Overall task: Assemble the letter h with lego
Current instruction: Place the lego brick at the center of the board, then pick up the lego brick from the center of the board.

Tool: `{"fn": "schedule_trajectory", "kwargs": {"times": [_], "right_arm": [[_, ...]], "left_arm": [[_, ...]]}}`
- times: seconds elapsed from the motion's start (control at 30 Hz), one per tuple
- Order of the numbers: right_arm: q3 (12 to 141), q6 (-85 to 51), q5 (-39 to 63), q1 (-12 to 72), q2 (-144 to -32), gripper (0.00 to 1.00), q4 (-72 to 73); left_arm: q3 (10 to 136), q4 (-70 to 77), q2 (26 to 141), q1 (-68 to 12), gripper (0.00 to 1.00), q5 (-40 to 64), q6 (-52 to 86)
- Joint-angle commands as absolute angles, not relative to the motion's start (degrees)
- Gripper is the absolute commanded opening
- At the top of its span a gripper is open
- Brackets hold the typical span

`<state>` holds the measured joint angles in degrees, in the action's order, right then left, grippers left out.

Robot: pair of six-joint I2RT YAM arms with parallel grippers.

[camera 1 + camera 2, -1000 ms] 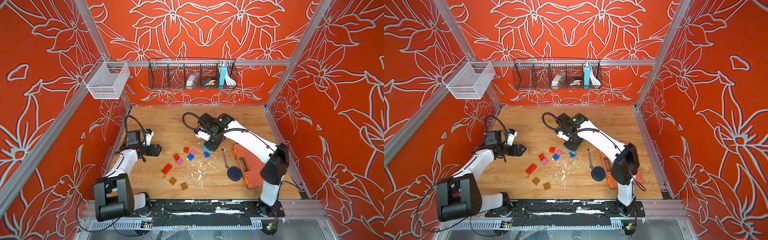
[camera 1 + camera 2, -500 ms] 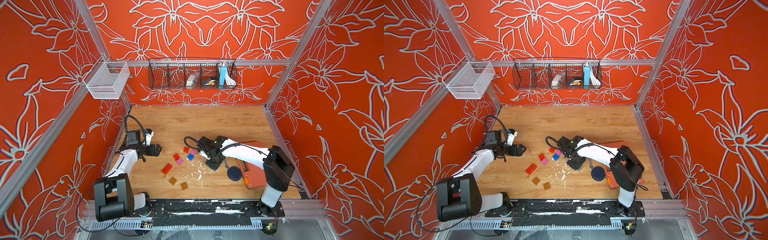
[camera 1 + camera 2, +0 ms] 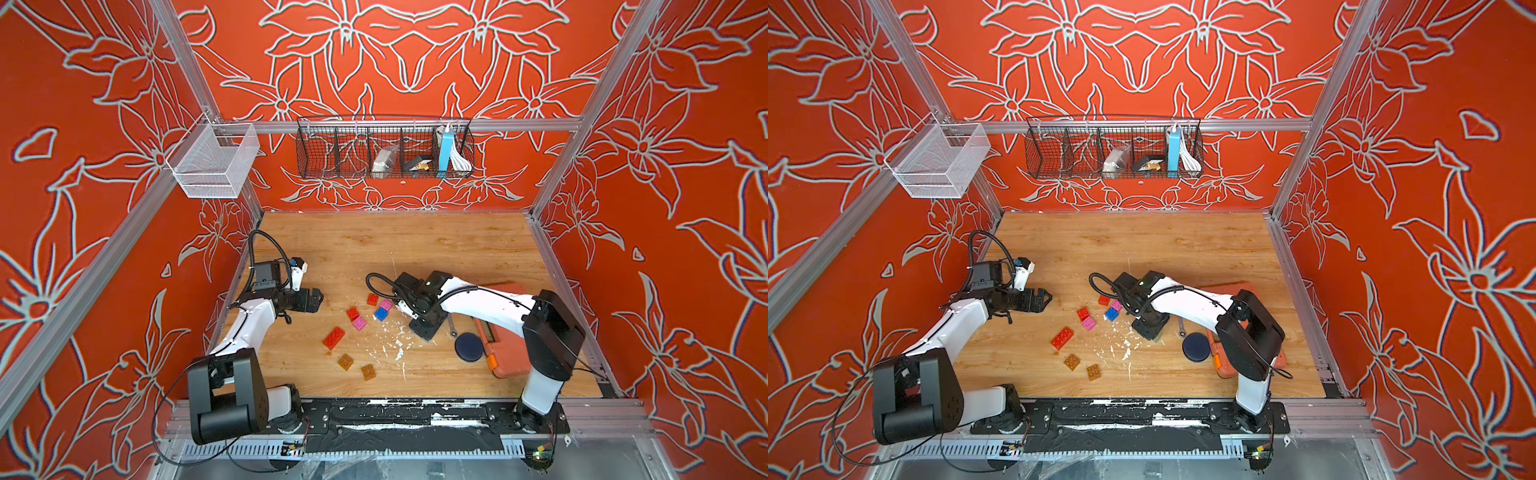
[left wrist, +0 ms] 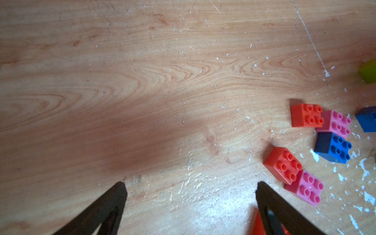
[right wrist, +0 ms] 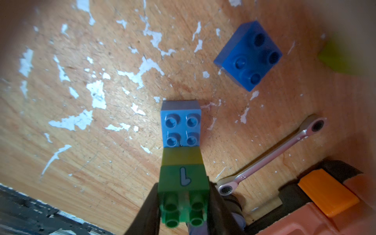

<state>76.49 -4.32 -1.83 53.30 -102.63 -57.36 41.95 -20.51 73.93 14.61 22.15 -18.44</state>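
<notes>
Your wooden table [image 3: 415, 249], flecked with white chips [image 3: 400, 353], carries loose lego bricks [image 3: 353, 312] near its middle: red, pink and blue squares, one long red brick [image 3: 333, 337], two amber-brown ones [image 3: 345, 361]. Beside them lie a wrench [image 3: 451, 328], a dark disc [image 3: 470, 347] and an orange case [image 3: 507, 358].

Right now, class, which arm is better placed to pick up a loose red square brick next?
Probably left. The left gripper is open and empty, with a red square studded brick close to one fingertip. The right gripper is shut on the stack of green, lime and light-blue bricks.
</notes>
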Motion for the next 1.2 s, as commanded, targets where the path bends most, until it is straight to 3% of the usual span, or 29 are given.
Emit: {"fn": "schedule_trajectory", "kwargs": {"times": [0.0,0.2,0.4,0.57,0.8,0.97,1.17], "right_arm": [[81.31,-4.40,0.73,53.32,-101.87,0.40,-60.50],[87.10,-1.04,1.29,53.24,-103.22,0.53,-67.38],[89.06,-1.89,-0.01,51.81,-104.48,0.53,-64.70],[96.48,-13.51,-7.11,48.99,-111.28,0.51,-63.83],[95.94,-23.27,-5.57,46.91,-115.28,0.51,-58.14],[93.77,-24.95,0.34,45.62,-117.56,0.50,-54.88],[93.07,-25.33,-0.12,45.31,-119.78,0.49,-53.70]], "left_arm": [[41.69,-20.79,72.87,14.57,1.00,22.57,-19.42],[41.88,-20.92,73.06,14.52,1.00,22.52,-19.37],[41.86,-20.84,72.97,14.55,1.00,22.57,-19.34],[42.16,-20.81,73.51,14.52,1.00,22.56,-19.29],[41.99,-20.74,73.28,14.60,1.00,22.50,-19.26],[42.08,-20.79,73.32,14.59,1.00,22.49,-19.12],[42.00,-20.67,73.22,14.59,1.00,22.47,-19.14]]}}
